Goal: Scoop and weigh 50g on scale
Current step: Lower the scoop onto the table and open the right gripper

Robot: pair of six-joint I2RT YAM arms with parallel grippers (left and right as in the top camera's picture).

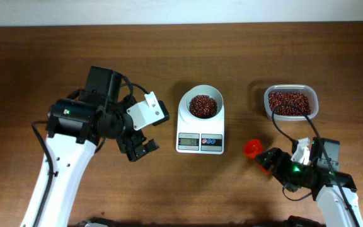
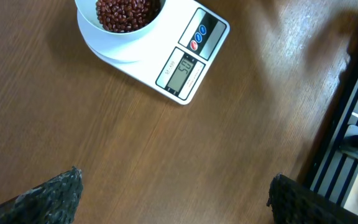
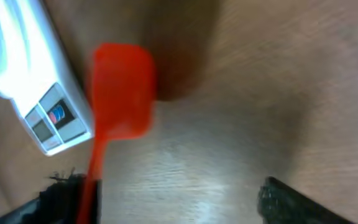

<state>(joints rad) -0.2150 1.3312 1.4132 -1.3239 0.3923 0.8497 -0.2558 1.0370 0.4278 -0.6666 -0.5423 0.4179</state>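
"Overhead, lower right of frame: which way does the red scoop (image 1: 252, 148) lie from you?" the desk asks.

"Just up and left of my right gripper (image 1: 271, 159). Its cup points toward the scale (image 1: 200, 127) and its handle runs back down-right toward me. On the right wrist view my fingers (image 3: 294, 202) stand wide apart. The handle sits beside one of them, not pinched between the two. The scoop is blurred, so I cannot tell whether it rests flat."

"And the beans (image 1: 203, 105)?"

"Heaped in the white bowl (image 1: 188, 99) on the scale, at frame centre. More sit in the clear container (image 1: 290, 87) at upper right. On the left wrist view the display appears to read fifty, so I judge the weighing is close to done."

"Which arm is nearer?"

"The right, clearly. My left gripper (image 1: 141, 149) hangs open and empty to the left of the scale, well apart from the scoop."

"Room to move?"

"There is bare table (image 1: 232, 189) below the scoop. The scale's edge is near the cup on the left, and the container is above. I judge the safe line is down-right, along the handle."
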